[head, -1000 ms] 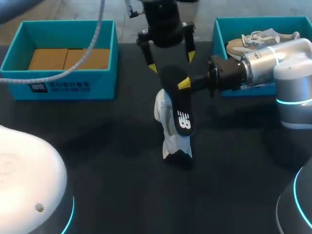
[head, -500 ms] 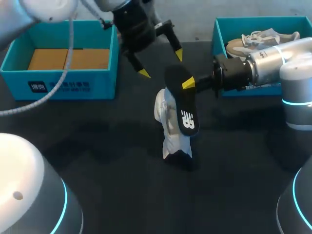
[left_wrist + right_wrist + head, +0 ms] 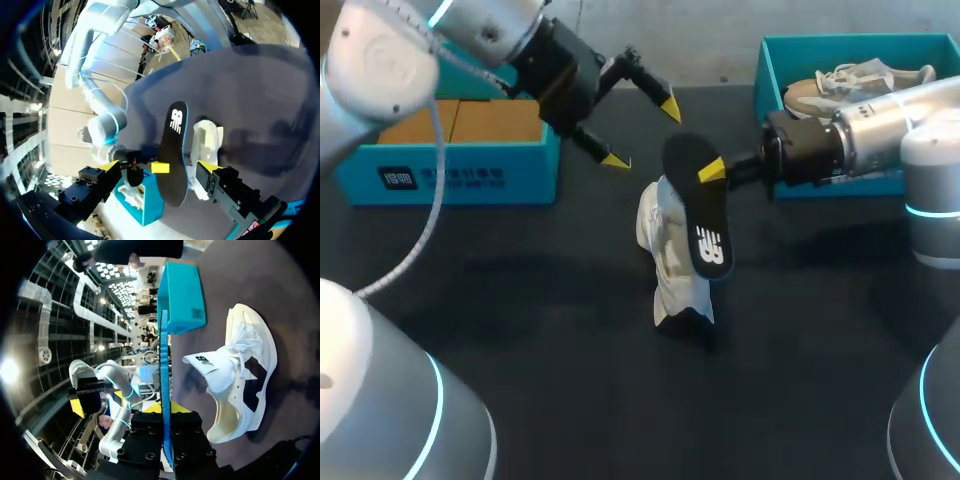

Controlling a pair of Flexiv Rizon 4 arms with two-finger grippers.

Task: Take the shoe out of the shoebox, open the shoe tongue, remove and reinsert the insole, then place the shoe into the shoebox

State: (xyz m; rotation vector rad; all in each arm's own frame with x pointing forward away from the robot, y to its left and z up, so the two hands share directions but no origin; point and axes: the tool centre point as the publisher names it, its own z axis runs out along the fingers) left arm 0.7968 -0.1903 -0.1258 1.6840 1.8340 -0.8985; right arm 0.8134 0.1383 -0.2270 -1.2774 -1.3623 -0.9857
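A white shoe [image 3: 670, 262] stands on the dark table, its tongue pulled open [image 3: 212, 365]. Just above it my right gripper [image 3: 717, 170] is shut on the toe end of a black insole [image 3: 698, 215], which hangs tilted over the shoe's opening. In the right wrist view the insole [image 3: 164, 375] shows edge-on between the fingers [image 3: 150, 408], with the shoe [image 3: 242, 390] beside it. My left gripper [image 3: 642, 131] hovers open and empty to the upper left of the insole. From the left wrist the insole [image 3: 175, 150] and shoe [image 3: 207, 142] lie ahead of its spread fingers [image 3: 210, 166].
A teal shoebox [image 3: 765, 75] at the back right holds a second, tan-soled shoe [image 3: 850, 80]. A teal box [image 3: 470, 175] with brown cardboard inside stands at the back left. Both arm bases flank the near table edge.
My left gripper swung away from above the insole toward the left box, staying open. The right gripper kept hold of the insole and shifted it slightly to the right.
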